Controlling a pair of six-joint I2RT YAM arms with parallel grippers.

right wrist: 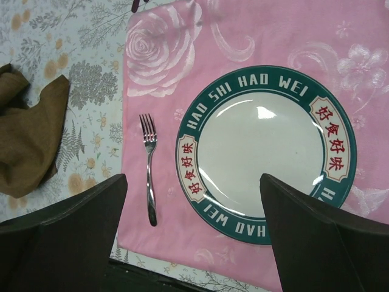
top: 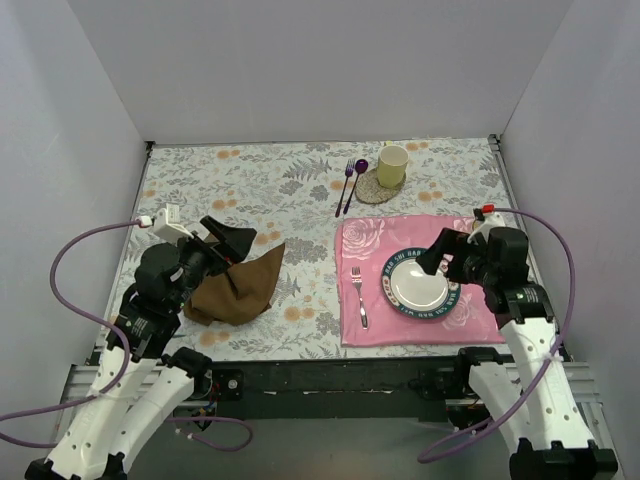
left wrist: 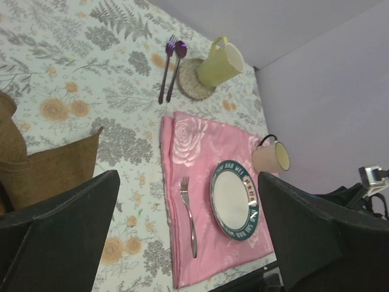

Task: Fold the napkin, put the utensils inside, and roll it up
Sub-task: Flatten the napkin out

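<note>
The napkin lies bunched on the table, at 9 o'clock from the mat. The left gripper hangs at its 11 o'clock edge, and the right gripper hangs over the plate. A fork lies on the mat, at 9 o'clock from the plate.

From the left wrist, the left gripper has its jaws wide apart and they hold nothing. The napkin is at 9 o'clock, partly hidden behind one jaw.

From the right wrist, the right gripper is also spread wide and carries nothing. The plate and fork lie under it, and the napkin is at 9 o'clock, off the mat.
</note>
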